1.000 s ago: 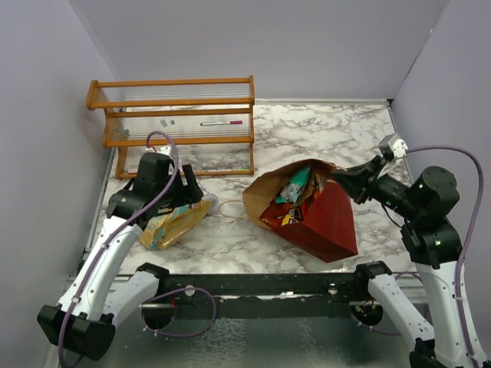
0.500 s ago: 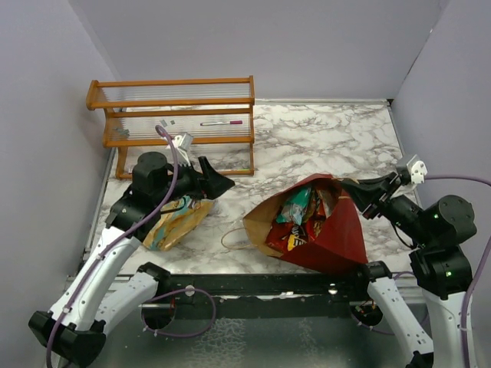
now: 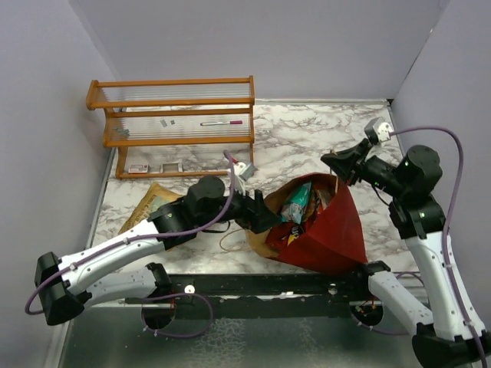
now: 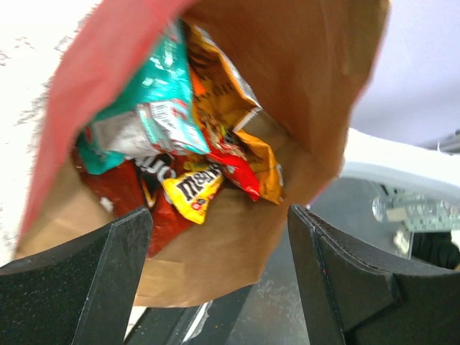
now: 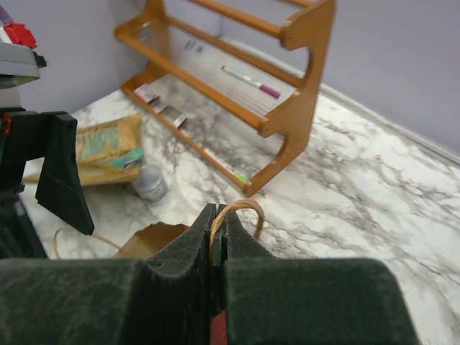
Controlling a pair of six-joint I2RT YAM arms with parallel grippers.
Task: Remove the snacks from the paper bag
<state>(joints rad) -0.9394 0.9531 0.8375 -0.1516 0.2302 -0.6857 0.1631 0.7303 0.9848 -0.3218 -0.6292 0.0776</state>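
1. Red paper bag [image 3: 330, 230] is lying on the marble table [image 3: 322, 130], right of centre and nr the near edge, w/ its mouth facing left.
2. R gripper [image 5: 218, 215] is pinching the bag's handle [image 5: 241, 206]. Its jaws are pressed tight together on the twisted loop and are holding that side of the bag up like a tent.
3. L gripper [image 4: 219, 214] is hovering right at the mouth, pointing in. Its jaws are standing wide apart w/ nothing between them. Can't tell if the fingers are touching the paper.
4. Snacks [image 4: 188, 144] are sitting heaped inside the bag: a teal pkt on top, w/ yellow, orange & red ones under it.
5. One tan-and-teal packet [image 3: 146, 205] is lying out on the table at the left side, well apart from the bag. A small clear container [image 5: 151, 184] is sitting just beside it.
6. The other handle [image 3: 229, 239] is lying flat on the table, just left of the mouth.
7. Wooden rack [image 3: 176, 126] is standing at the far left.
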